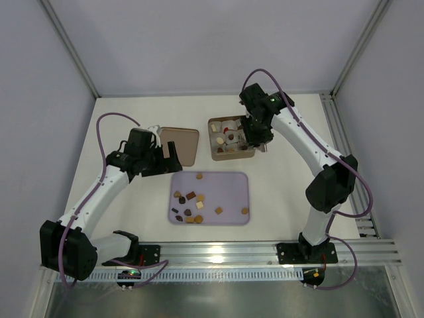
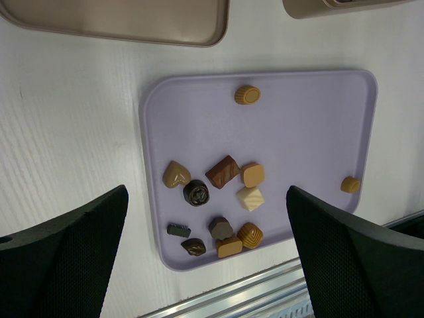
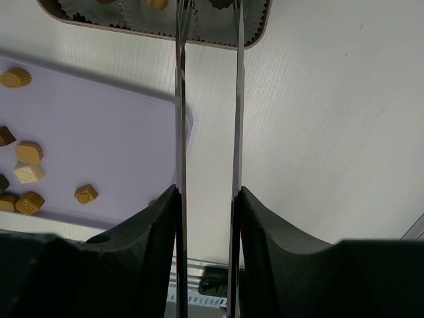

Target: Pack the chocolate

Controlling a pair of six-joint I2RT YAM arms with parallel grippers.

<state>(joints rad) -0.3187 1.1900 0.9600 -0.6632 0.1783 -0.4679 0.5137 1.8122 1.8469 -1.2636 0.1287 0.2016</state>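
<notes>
L fingers released and spread wide, nothing between them. L gripper hangs at L edge of the lid. R fingers are two thin blades, parallel, with a narrow gap and bare table seen through it. Their tips are cut off at frame top over the tin, so grasping or not: cannot tell. R gripper sits at the tin's R edge.

Chocolate: thirteen loose pcs on lavender tray, most bunched in its L half toward the near rim. One round caramel pc lies alone near the far rim, one small caramel pc just beside the R rim. More pcs, one red, sit in white paper cups inside the tin.

Edges/room: tray rim raised, corners rounded; near rim close to alu rail. A strip of white table separates tray from lid and tin. Lid and tin lie apart. Tray's R half mostly bare; open table R of tray.

Obscured: lid and tin cropped at top of L wrist view. R gripper covers part of the tin's R side from above. Cup contents too small to sort.
</notes>
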